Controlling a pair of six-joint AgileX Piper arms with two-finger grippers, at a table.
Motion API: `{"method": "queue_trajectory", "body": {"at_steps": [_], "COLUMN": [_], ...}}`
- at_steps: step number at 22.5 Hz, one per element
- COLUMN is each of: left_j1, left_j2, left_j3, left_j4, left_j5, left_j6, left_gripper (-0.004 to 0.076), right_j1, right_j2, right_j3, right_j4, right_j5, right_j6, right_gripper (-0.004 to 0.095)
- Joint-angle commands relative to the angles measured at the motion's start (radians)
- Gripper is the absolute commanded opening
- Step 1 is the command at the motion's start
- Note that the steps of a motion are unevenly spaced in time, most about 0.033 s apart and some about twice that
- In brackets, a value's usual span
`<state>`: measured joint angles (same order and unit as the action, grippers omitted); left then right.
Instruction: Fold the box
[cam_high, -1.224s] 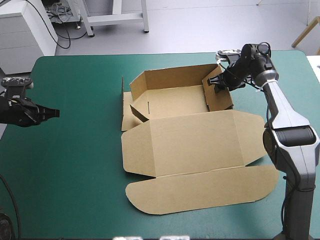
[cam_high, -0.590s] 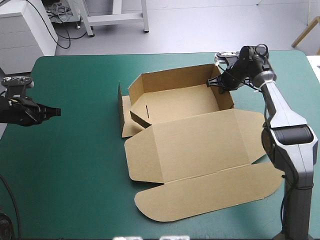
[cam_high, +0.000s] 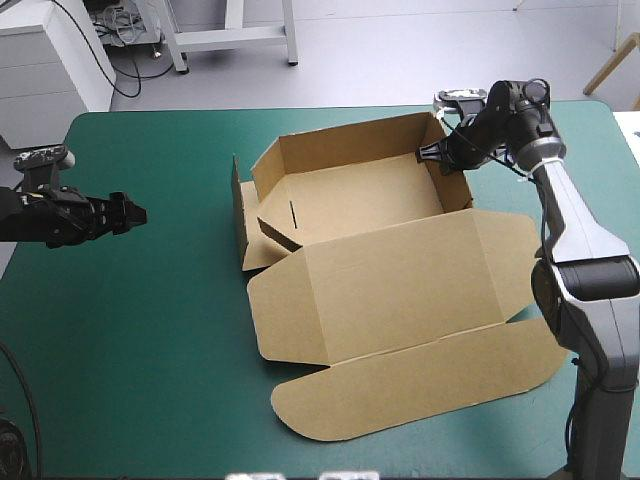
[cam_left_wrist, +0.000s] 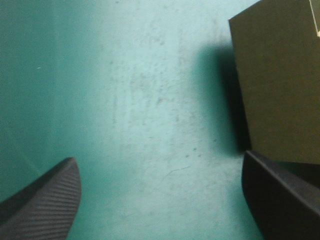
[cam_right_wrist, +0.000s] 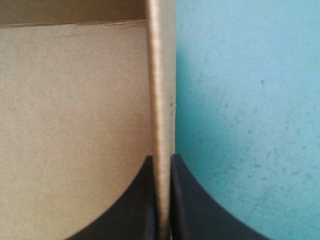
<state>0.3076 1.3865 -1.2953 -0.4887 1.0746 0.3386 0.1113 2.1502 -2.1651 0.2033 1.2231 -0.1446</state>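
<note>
right end effector (cam_right_wrist: 161, 156) clamps the box (cam_high: 390, 270) wall; left end effector (cam_left_wrist: 157, 156) open, short of the left flap.

i see the box (cam_high: 380, 270) in plain brown board, the same brown on walls, floor and lid. the table cover (cam_high: 150, 330) under it is teal-green, with faint dark specks in my wrist views. the left gripper (cam_high: 137, 212) has black fingers (cam_left_wrist: 45, 205) with fine ribbed lines. the right gripper (cam_high: 424, 155) is black too, on a grey and silver arm (cam_high: 578, 225).
</note>
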Motion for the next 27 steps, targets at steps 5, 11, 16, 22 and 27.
{"method": "queue_trajectory", "body": {"at_steps": [5,11,16,22,27], "left_j1": [0.0,0.0,-0.002,-0.002,-0.006], "left_j2": [0.042,0.077,0.077,0.077,0.075], "left_j3": [-0.024,-0.024,-0.024,-0.024,-0.024], "left_j4": [-0.171,-0.285,-0.556,-0.597,-0.597], "left_j5": [0.031,0.047,0.1,0.219,0.219], "left_j6": [-0.009,0.033,0.189,0.222,0.222], "left_gripper": [0.0653,0.065,0.065,0.065,0.065], "right_j1": [-0.079,-0.116,-0.068,0.061,0.093], "right_j2": [-0.237,-0.364,-0.412,-0.398,-0.398], "right_j3": [-0.029,-0.025,0.11,0.285,0.33], "right_j4": [0.187,0.283,0.332,0.32,0.292], "right_j5": [-0.018,-0.018,-0.02,-0.205,-0.261], "right_j6": [0.008,0.008,-0.015,-0.02,-0.014], "right_gripper": [-0.0014,-0.0014,-0.0014,-0.0014,-0.0013]}}
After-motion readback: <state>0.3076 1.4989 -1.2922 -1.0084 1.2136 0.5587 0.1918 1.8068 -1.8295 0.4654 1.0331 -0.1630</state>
